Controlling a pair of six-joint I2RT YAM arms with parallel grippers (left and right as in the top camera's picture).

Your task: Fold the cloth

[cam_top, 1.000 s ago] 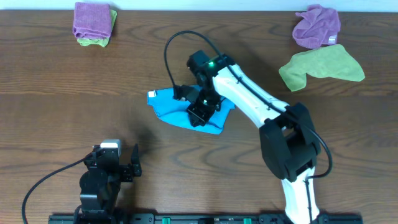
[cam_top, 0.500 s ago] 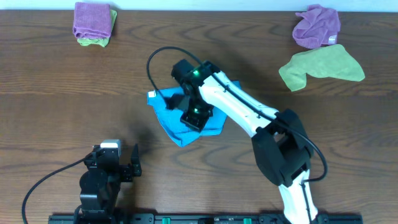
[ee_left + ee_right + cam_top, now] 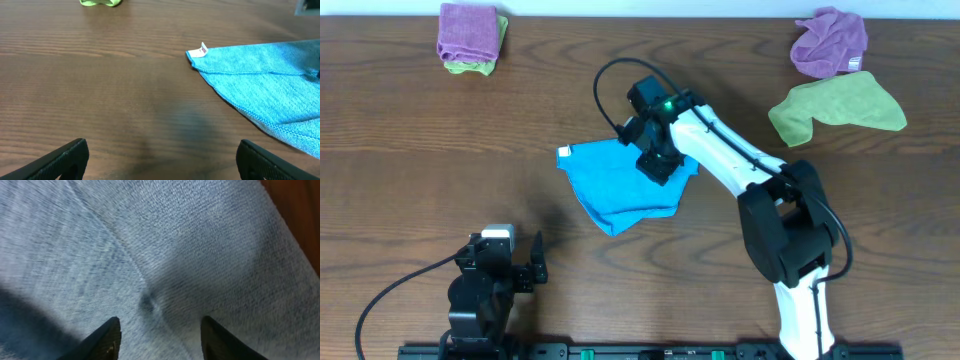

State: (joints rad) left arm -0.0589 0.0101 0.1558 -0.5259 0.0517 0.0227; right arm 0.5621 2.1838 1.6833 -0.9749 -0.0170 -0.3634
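Right gripper [image 3: 657,166] has swung back toward the right edge, spread over the cloth [image 3: 610,190]; pressing down might rumple it.

White right arm [image 3: 718,150], black pincer [image 3: 161,342]

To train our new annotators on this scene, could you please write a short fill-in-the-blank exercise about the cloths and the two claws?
1. The right claw is poised over the ___ cloth.
2. The tag at that cloth's corner is ___ in colour.
3. The left claw, over bare table, has its jaws ___.
4. In the overhead view, the folded purple cloth lies on a ___ rag.
Missing words: blue; white; open; green.
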